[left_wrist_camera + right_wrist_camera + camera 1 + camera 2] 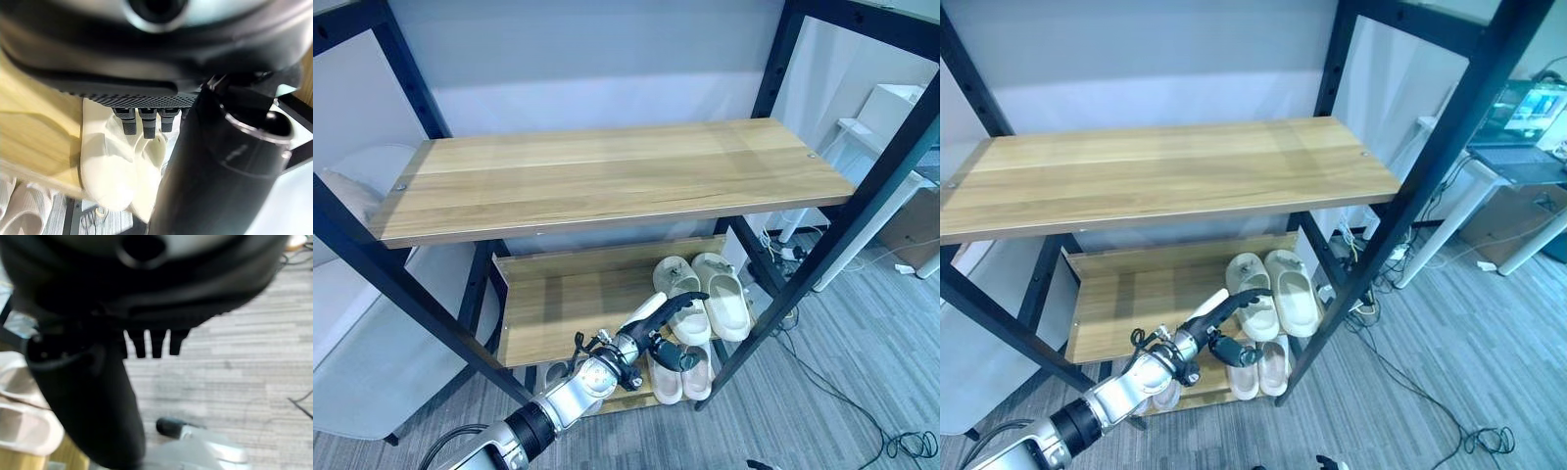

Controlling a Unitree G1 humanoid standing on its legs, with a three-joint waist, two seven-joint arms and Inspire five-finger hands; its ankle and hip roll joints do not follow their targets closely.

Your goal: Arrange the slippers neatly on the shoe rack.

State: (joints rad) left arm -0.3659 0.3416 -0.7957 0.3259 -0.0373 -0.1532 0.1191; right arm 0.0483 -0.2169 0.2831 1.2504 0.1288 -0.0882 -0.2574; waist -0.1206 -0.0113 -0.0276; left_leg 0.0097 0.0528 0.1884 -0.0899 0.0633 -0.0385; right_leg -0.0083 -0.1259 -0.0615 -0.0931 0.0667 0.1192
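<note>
Cream slippers point(710, 297) side by side on middle shelf point(558, 304), left hand point(668, 315) fingers straight over them, right hand point(98, 396) relaxed

Middle shelf point(558, 313): left half bare, room for my left hand point(668, 311). Cream slippers point(710, 294) fill its right end; the black post point(401, 284) bars lower-left approach.

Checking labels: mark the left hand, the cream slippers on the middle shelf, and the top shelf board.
left hand point(671, 315), left eye view, on the fingers.
cream slippers point(729, 299), left eye view, right slipper's strap.
top shelf board point(607, 176), left eye view, bare middle.
</note>
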